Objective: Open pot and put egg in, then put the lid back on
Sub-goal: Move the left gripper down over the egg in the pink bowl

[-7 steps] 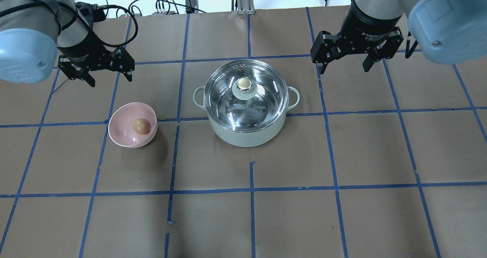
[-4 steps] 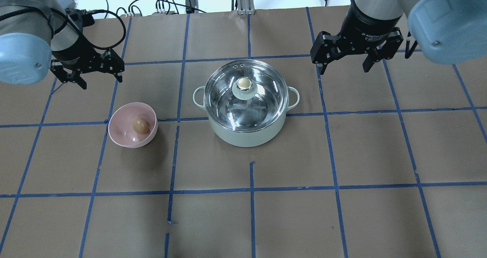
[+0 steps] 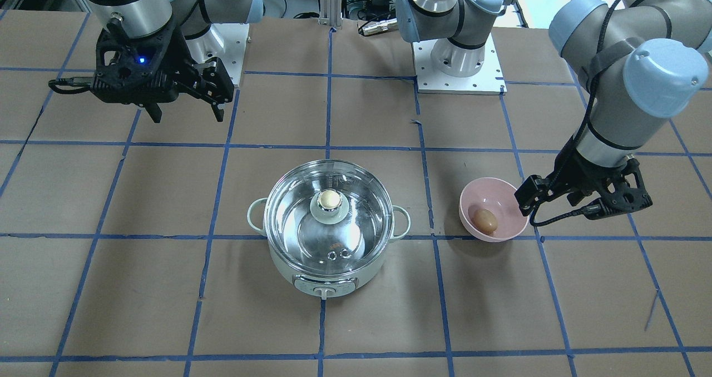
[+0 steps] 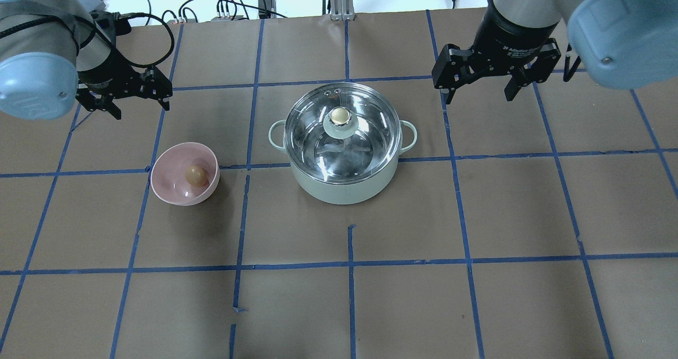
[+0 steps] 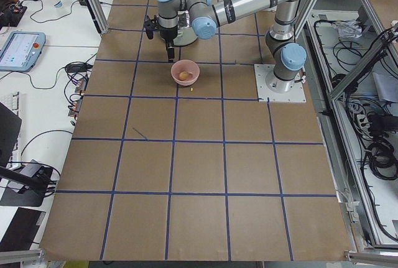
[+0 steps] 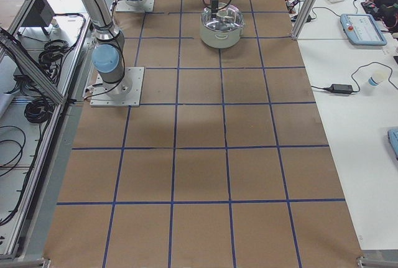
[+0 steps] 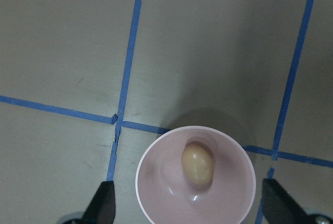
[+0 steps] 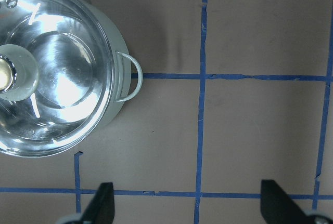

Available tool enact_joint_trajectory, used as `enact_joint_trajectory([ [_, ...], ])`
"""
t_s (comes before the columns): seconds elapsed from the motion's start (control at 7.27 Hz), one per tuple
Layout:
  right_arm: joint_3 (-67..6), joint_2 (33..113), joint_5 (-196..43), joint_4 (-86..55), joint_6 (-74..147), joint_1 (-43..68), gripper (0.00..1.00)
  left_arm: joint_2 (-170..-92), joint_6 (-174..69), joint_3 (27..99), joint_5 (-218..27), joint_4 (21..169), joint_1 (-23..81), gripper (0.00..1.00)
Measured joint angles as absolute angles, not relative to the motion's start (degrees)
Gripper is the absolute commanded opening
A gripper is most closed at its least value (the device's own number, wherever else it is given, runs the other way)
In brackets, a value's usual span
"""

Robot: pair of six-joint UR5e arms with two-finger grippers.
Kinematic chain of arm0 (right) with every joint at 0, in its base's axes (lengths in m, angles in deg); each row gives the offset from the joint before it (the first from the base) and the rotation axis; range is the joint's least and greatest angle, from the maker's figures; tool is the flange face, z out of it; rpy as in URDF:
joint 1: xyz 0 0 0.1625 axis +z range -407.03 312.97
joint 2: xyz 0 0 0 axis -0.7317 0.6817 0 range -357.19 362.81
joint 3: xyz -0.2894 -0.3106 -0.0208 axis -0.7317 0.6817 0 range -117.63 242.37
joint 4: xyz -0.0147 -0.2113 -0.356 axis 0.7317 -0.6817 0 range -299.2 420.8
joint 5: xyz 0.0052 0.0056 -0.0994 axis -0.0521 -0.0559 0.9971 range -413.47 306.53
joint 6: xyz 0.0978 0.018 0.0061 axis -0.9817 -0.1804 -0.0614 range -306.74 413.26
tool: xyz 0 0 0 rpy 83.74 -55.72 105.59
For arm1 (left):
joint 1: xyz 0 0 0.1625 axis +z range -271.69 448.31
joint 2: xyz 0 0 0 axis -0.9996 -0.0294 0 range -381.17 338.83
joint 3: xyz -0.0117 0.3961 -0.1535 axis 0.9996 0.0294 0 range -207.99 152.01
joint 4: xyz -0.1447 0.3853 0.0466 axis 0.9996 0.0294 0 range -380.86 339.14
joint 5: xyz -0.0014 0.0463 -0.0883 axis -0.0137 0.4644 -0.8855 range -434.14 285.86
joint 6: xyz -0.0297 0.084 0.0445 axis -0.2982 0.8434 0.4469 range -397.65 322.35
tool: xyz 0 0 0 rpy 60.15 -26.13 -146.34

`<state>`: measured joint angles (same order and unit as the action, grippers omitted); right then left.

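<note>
The mint-green pot [image 4: 344, 187] stands mid-table with the glass lid [image 4: 371, 118] closed on it, cream knob [image 4: 339, 116] at its centre. The brown egg [image 4: 196, 174] lies in a pink bowl [image 4: 172, 189] left of the pot. My left gripper [image 4: 140, 109] hangs open above the table just beyond the bowl, holding nothing. In the left wrist view the egg [image 7: 197, 163] sits between and ahead of the open fingertips [image 7: 104, 203]. My right gripper [image 4: 479, 95] is open and empty, up and to the right of the pot. Its wrist view shows the pot's side handle [image 8: 130, 76].
Blue tape lines grid the brown table cover. Both arm bases [image 3: 459, 60] stand on plates at the robot's side. Cables [image 4: 233, 1] lie past the far edge. Bare table lies in front of the pot and bowl.
My left gripper has shifted left, away from the pot, and slightly further back. The right gripper, pot, lid, bowl and egg have not moved.
</note>
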<state>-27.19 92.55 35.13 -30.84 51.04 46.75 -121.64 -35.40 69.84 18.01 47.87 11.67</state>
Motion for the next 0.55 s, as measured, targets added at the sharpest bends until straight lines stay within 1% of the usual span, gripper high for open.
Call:
enact_joint_trajectory([
  [0.55, -27.2, 92.5, 35.1, -30.8, 51.1, 46.8, 0.99, -122.9, -38.7, 75.2, 17.2, 42.6, 11.7, 1.00],
])
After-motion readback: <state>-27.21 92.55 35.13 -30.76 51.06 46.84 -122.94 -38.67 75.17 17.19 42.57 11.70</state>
